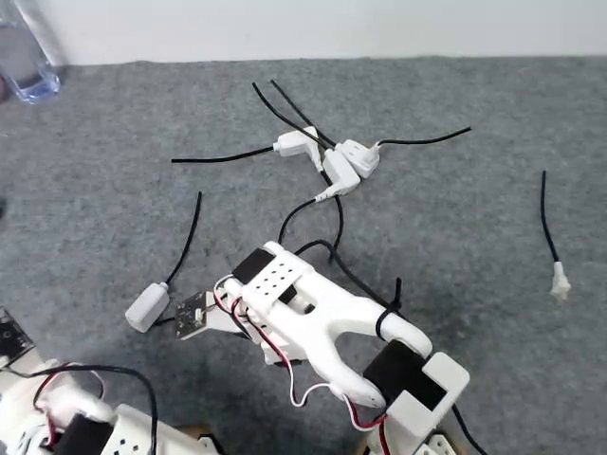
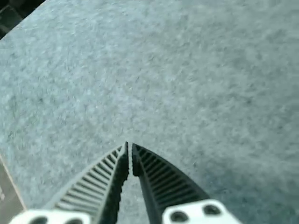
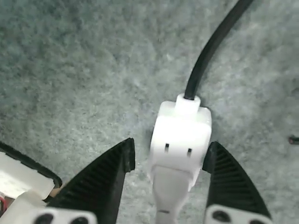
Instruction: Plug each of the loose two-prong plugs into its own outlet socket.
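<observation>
The right gripper (image 3: 170, 150) stands partly open with the white outlet socket (image 3: 180, 136) lying between its two black ribbed fingers (image 3: 105, 182). It clamps nothing. One finger sits right up against the socket's side, though I can't tell whether it actually touches. The other finger stands off, with a strip of grey felt showing in the gap. The socket's two slots face up toward the wrist. Its black cord (image 3: 215, 44) leaves the far end and runs away from the gripper. A white piece carries on from the socket's near end, back in toward the wrist, and I can't make out what it is.

Seen from above, the right arm (image 1: 332, 322) stretches out low over the grey felt mat (image 1: 474, 237), and the socket rests flat on the mat at the gripper's tip. Farther out, ahead of the gripper and off to one side, lies a cluster of white plugs and sockets (image 1: 337, 161) with black cords crossing through it. It is well apart from the fingers. A loose plug (image 1: 560, 282) on a short black cord lies on the mat on the other side of the arm, a long way from the gripper.

The left gripper (image 2: 129, 148) is closed, its ribbed fingers meeting at the tips with nothing between them. It hangs over bare felt.
</observation>
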Controlling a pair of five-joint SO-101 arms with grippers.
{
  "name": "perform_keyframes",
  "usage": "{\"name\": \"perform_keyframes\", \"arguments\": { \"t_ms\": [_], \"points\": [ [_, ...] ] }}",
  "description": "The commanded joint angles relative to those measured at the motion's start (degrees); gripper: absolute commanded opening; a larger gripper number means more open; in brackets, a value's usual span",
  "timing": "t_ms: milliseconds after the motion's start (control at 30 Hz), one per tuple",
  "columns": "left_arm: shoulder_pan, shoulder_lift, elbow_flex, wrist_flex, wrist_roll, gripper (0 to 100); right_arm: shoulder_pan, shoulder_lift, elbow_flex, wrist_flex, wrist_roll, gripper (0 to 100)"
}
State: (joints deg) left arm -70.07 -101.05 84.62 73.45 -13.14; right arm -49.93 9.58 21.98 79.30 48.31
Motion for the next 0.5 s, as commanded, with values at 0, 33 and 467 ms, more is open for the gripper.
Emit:
{"name": "perform_keyframes", "arguments": {
  "t_ms": [0,33,467],
  "points": [
    [-1.4,0.4,1.3,-1.6,-0.8,1,-0.6,-2.1,1.7,-2.8,-0.4,23.1],
    [-1.4,0.4,2.0,-1.6,-0.8,1,-0.6,-2.1,2.3,-3.3,-0.4,23.1],
    [-0.9,0.4,5.7,-1.6,-0.4,1,-0.3,-2.0,4.7,-5.2,-0.4,1.3]
  ]
}}
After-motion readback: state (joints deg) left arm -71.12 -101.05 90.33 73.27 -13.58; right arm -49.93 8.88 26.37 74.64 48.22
